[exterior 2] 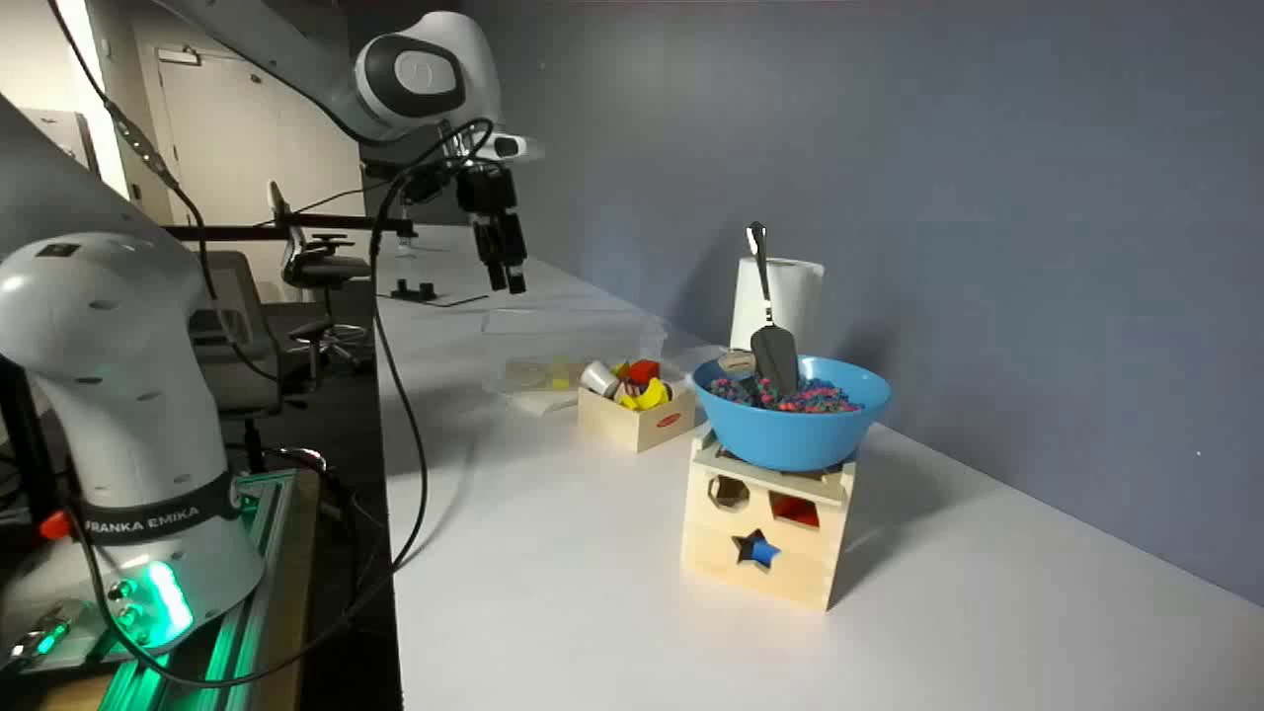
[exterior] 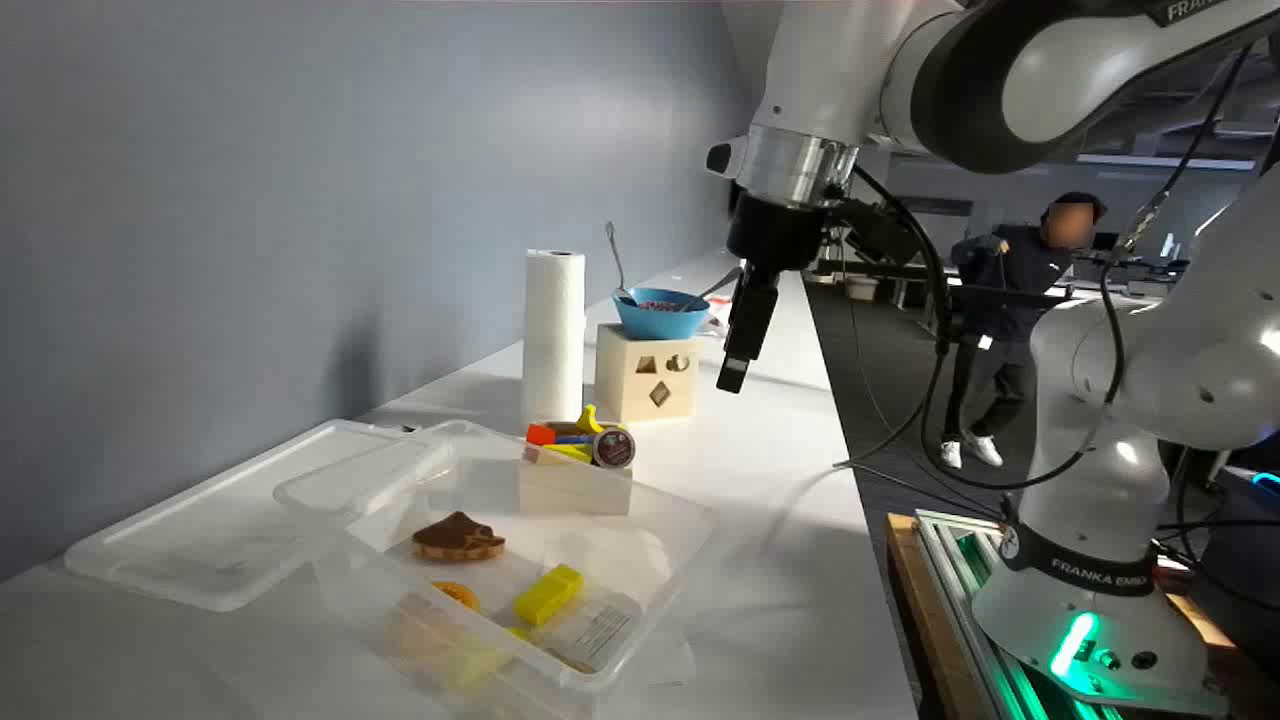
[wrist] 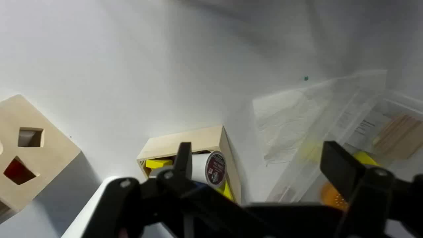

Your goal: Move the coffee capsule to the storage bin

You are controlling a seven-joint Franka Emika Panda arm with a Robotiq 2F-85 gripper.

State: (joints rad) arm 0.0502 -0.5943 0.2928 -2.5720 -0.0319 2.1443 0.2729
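Coffee capsule [wrist: 216, 168] lies tipped over in the wooden box [wrist: 198, 138], standing proud of its rim at the end nearer the storage bin [exterior: 650, 608]; its dark printed lid faces that way, with toy pieces [exterior 2: 652, 395] crowded around it. It should be light and fairly stiff, though the lid may dent if pressed, and its smooth white wall could roll or slip. The best hold is probably squarely across that wall, clear of the lid. The gripper [wrist: 259, 158] hangs above and off to one side of the wooden box, fingers well apart, holding nothing.

Under the wooden box the white counter [exterior: 790, 570] looks smooth. A thin paper sheet [wrist: 284, 122] lies between box and bin. On the box's opposite side stands a shape-sorting cube [exterior 2: 758, 515] bearing a blue bowl [exterior 2: 795, 434]; toward the wall [exterior: 300, 200], a paper towel roll [exterior: 554, 340]. Well apart from the box are an office chair [exterior 2: 322, 275] and a standing person [exterior: 1010, 270].
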